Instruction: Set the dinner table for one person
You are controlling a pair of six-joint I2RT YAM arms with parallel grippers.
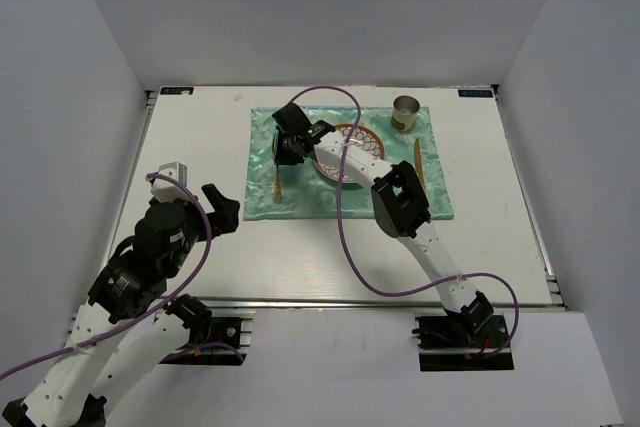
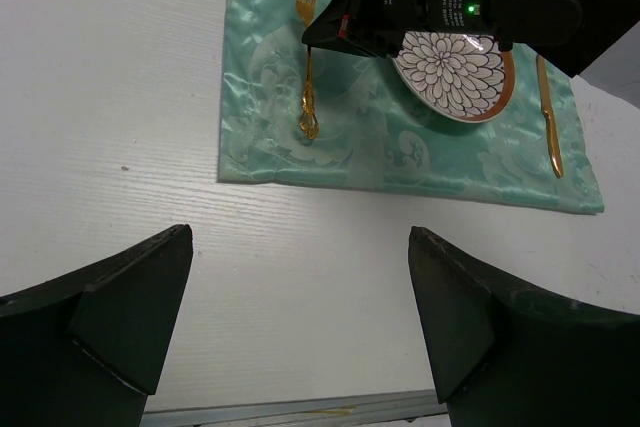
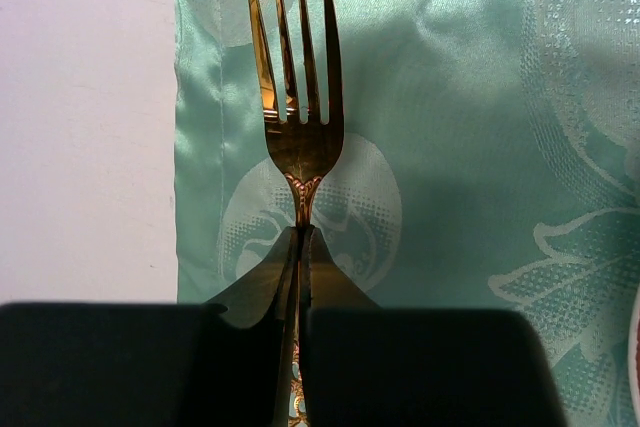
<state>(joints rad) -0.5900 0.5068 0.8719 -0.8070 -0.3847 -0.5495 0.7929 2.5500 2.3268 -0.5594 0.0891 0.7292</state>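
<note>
Top view: the right arm point(image 1: 400, 205) reaches across the plate point(image 1: 365, 139) to the left strip of the mat point(image 1: 300, 205), its jaws closed on the fork point(image 1: 277, 185).

Left wrist view: the left jaws stand wide open and empty over bare table point(image 2: 150, 147). The fork's long axis runs away from them, tines far.

Right wrist view: the handle is pinched, tines straight ahead over the mat. Letting go looks like the next move.

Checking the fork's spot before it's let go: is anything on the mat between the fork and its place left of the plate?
Nothing visible. The right gripper is shut on the fork, which is over bare green mat left of the plate. The knife and cup sit on the plate's other side.
</note>
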